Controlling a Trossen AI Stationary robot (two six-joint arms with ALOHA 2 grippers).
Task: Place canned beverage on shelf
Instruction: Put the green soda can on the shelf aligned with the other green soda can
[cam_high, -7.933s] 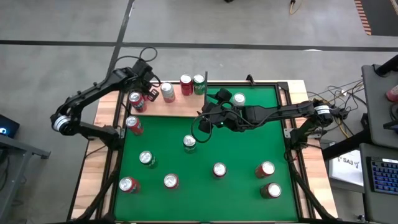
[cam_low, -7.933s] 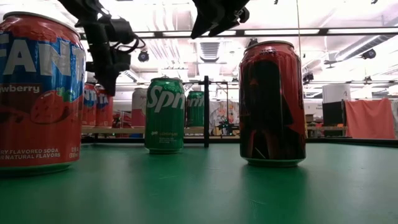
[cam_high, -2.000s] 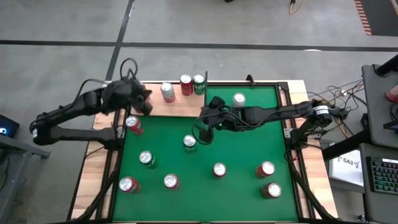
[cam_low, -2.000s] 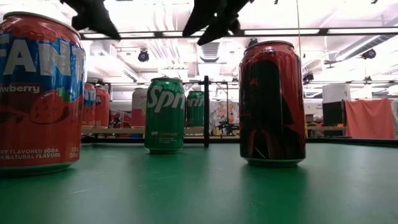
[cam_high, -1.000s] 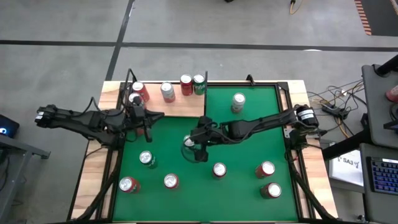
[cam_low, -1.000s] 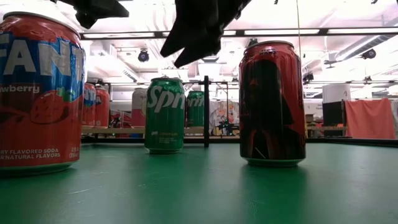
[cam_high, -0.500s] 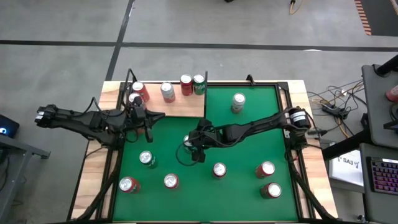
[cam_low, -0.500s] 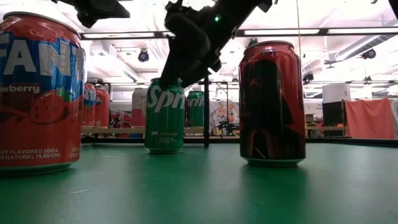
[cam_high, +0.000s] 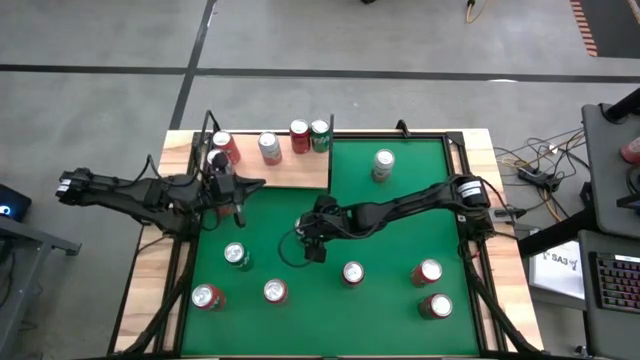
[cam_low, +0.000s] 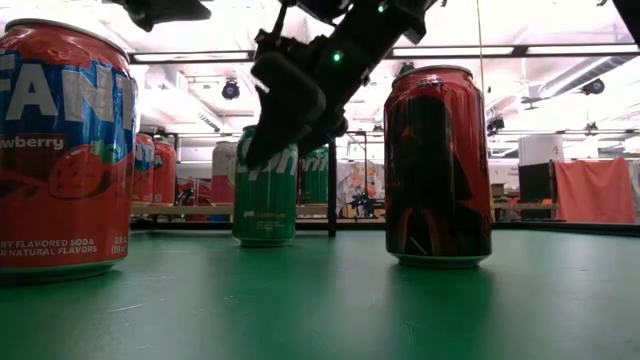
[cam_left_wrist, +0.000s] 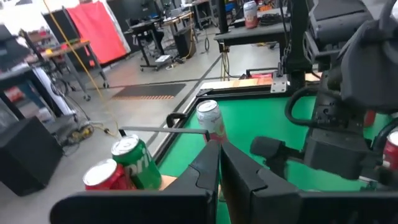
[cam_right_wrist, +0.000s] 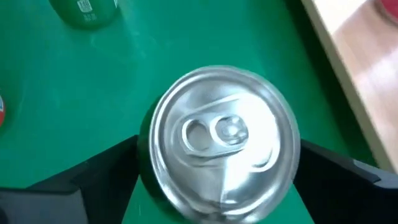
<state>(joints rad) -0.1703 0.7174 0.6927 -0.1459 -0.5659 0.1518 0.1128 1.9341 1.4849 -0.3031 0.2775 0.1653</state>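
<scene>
Surface: green felt desk (cam_high: 400, 220) with pale wood side strips, grey floor around it, a lit workshop beyond.
Front row: a red strawberry soda can (cam_low: 62, 150) stands closest in the low view, a dark red can (cam_low: 437, 165) beside it toward the middle.
Other loose cans: several red and green ones stand upright across the near half of the felt in the high view; a silver-topped can (cam_high: 383, 163) stands alone toward the far edge.
Green can: the green soda can (cam_right_wrist: 221, 146) stands upright on the felt near the middle of the desk, its silver lid filling the right wrist view.
Right pincer: the right pincer (cam_high: 309, 236) is lowered over that green can, fingers spread wide with one dark finger on each side of the lid; whether they touch the can's wall cannot be told.
Left pincer: the left pincer (cam_high: 226, 192) is closed and empty, its fingers (cam_left_wrist: 211, 165) pressed together, at the near edge of the shelf.
Shelf: the shelf (cam_high: 285, 170), a pale wood panel with thin black rods, lies at the far left of the desk.
On the shelf: four cans stand upright near its far edge, red, silver, red and green.
</scene>
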